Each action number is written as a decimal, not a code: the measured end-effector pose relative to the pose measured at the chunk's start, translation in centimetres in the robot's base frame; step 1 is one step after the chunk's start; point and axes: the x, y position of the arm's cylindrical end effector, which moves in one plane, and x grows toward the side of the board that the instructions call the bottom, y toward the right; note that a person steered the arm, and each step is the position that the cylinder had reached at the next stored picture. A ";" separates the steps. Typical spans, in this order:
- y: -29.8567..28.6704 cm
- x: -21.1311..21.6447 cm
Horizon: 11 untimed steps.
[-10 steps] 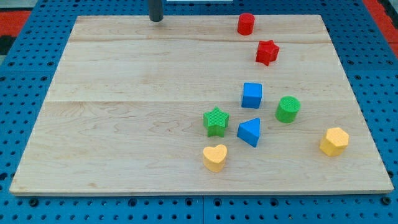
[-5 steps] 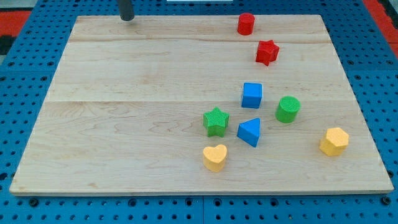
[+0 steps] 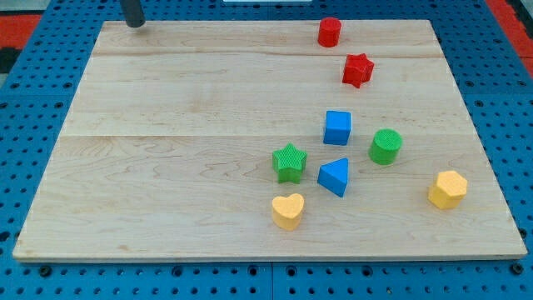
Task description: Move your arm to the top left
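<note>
My tip is at the board's top edge near its top left corner, far to the left of every block. The red cylinder stands at the view's top, with the red star below and right of it. The blue cube, green cylinder, green star and blue triangle cluster right of centre. The yellow heart lies near the view's bottom. The yellow hexagon sits at the right.
The wooden board rests on a blue pegboard. A red surface shows beyond the view's top left corner.
My tip has slid left along the board's top edge, from near the top middle toward the top left corner. No block has moved.
</note>
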 end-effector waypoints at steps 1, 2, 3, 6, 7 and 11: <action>-1.5 0.0; -2.9 0.1; -5.0 0.0; -6.9 0.0; -6.7 0.0; -6.1 0.0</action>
